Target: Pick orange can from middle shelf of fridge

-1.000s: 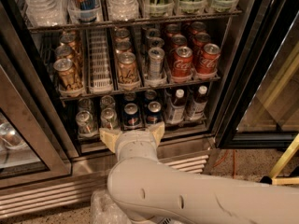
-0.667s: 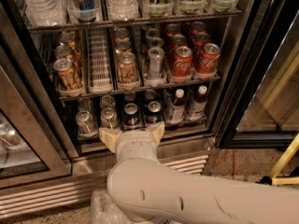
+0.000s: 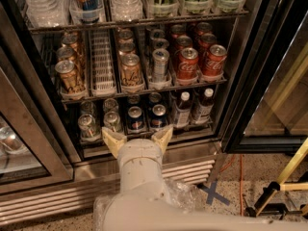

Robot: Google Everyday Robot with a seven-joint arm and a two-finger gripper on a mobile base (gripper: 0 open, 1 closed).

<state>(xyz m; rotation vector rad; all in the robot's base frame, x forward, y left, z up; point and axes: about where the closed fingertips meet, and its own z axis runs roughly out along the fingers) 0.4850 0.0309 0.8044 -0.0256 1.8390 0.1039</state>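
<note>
Orange can (image 3: 130,70): brownish-orange with dark script, upright at the front of its white lane, third lane from the left on the middle shelf (image 3: 106,96). It sits at about 12 o'clock from the gripper, well apart from it.
Same lane: two more cans of that colour are queued behind it.
Left lane: another row of brownish-orange cans (image 3: 68,76), at 10 o'clock from the gripper.
Empty lane (image 3: 101,61): bare white ribbed plastic between the two orange rows.
Silver-grey can (image 3: 160,64): just beside the orange can, at its 3 o'clock.
Coca-Cola cans (image 3: 187,64): two red rows further right, toward 2 o'clock from the gripper.
Gripper (image 3: 138,139): low in front of the fridge (image 3: 192,153), level with the bottom shelf and below the middle rail.
Fingers (image 3: 113,141): cream-coloured tips spread wide, pointing into the cooler, with nothing between them.
Arm (image 3: 139,177): pale and bulky, rising from 6 o'clock.
Dark cans (image 3: 136,118): on the bottom shelf, right behind the spread fingertips.
Bottles (image 3: 180,107): bottom shelf, at 2 o'clock from the gripper.
</note>
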